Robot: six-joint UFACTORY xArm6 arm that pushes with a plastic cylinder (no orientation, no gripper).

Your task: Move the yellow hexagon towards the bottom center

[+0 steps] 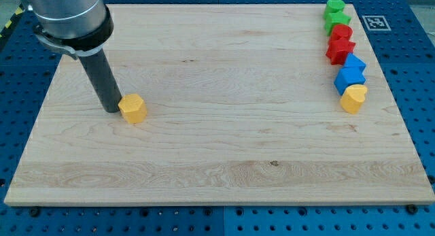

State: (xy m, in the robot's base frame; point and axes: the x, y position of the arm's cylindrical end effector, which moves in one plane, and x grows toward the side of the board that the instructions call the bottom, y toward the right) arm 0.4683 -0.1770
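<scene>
The yellow hexagon (133,108) lies on the wooden board (217,154) at the view's left, about mid-height. My tip (113,110) rests on the board right at the hexagon's left side, touching or nearly touching it. The dark rod rises from the tip up and to the left, to the arm at the view's top left corner.
A column of blocks runs down the view's right edge: a green round block (334,7), a green star (336,21), a red block (341,33), a red star (340,50), two blue blocks (354,62) (349,79), and a yellow heart (353,98). A marker tag (373,22) sits off the board's top right.
</scene>
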